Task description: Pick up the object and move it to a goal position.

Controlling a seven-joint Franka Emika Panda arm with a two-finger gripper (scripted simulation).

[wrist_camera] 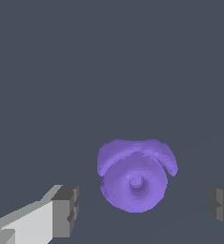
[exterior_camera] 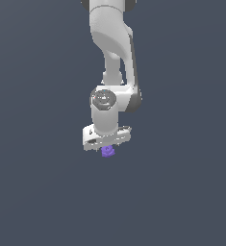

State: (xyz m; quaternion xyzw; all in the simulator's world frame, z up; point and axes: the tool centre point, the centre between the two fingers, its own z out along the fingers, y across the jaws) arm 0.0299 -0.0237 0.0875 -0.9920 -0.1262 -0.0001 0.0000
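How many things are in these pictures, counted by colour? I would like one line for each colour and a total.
Purple: 1, the lumpy object, lying between the open fingers of the tool.
White: 1, the robot arm with its tool.
Total: 2

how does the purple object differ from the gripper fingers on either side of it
The purple object is rounded and lumpy; the fingers are blocky and flat-faced. The object is purple; the fingers are grey and white. Neither touches the other: gaps show on both sides in the wrist view.
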